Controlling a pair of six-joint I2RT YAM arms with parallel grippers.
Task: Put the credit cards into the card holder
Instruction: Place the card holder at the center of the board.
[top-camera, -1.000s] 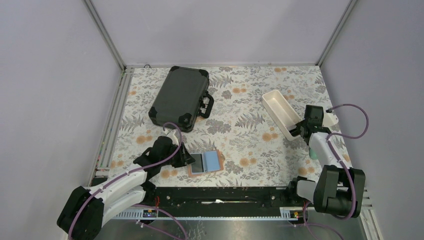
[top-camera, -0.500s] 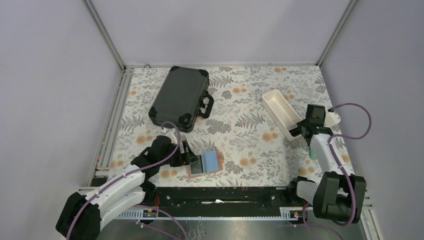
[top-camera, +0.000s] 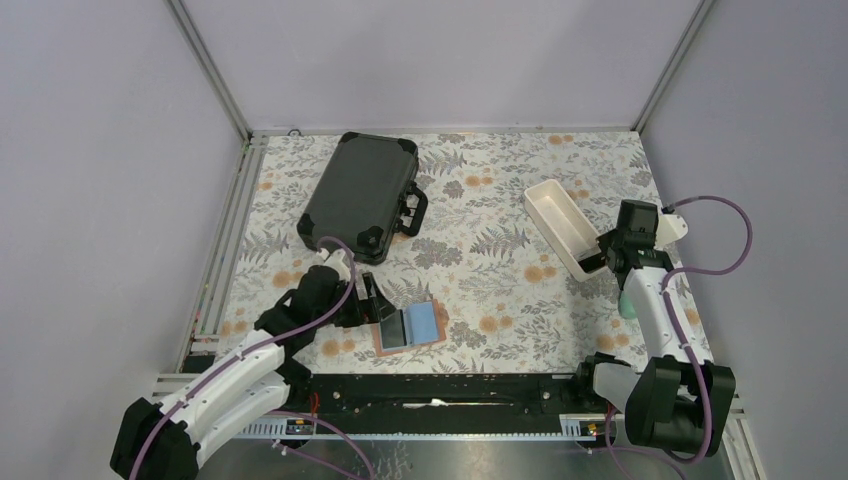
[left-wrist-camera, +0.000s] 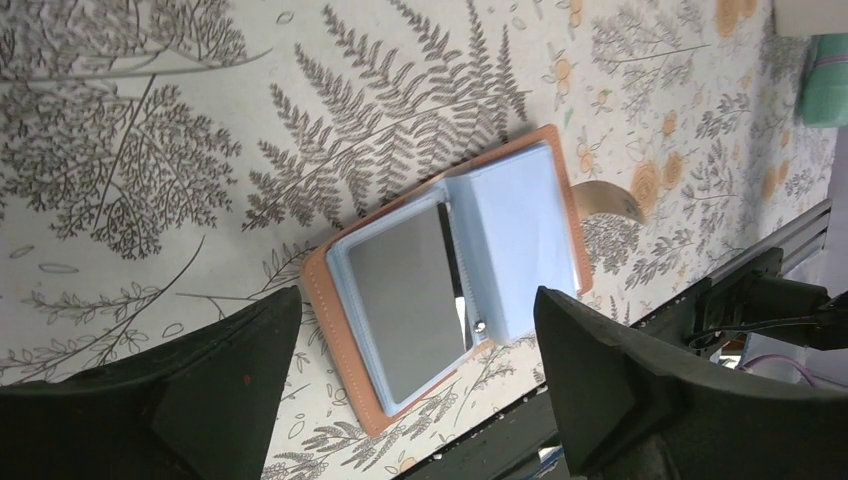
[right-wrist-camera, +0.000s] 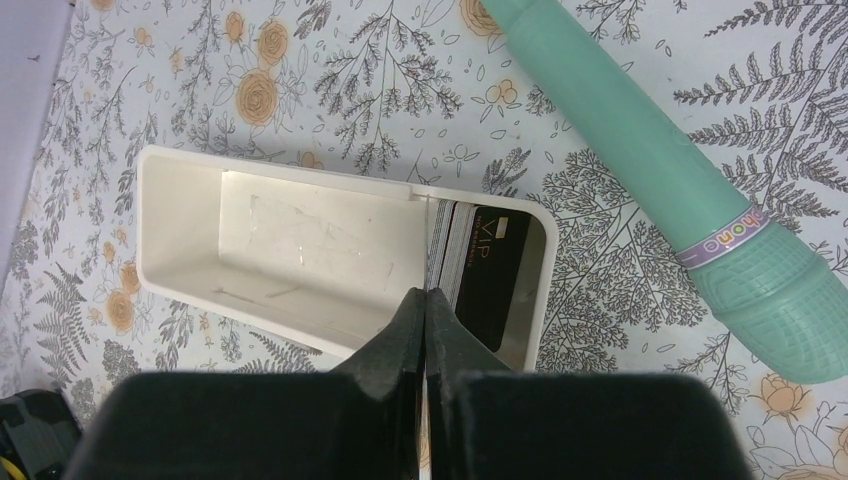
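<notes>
The card holder (top-camera: 412, 325) lies open on the floral table, tan outside and pale blue inside. A dark grey card (left-wrist-camera: 400, 300) sits in its left pocket. My left gripper (top-camera: 372, 305) hovers just left of the card holder, open. In the left wrist view its fingers (left-wrist-camera: 200, 380) straddle the card holder (left-wrist-camera: 555, 170) without touching it. More credit cards (right-wrist-camera: 480, 270), a black one in front, stand stacked at the near end of the white tray (right-wrist-camera: 250, 250). My right gripper (right-wrist-camera: 425, 295) is shut, its tips over the edge of that stack.
A large black hard case (top-camera: 360, 195) lies at the back left. A teal cylindrical object (right-wrist-camera: 680, 170) lies on the table beside the white tray (top-camera: 560, 225), close to the right arm. A black rail runs along the near table edge.
My left gripper has opened, letting go at the card in the holder, and drawn back slightly. The right arm has risen a little above the tray's near end.
</notes>
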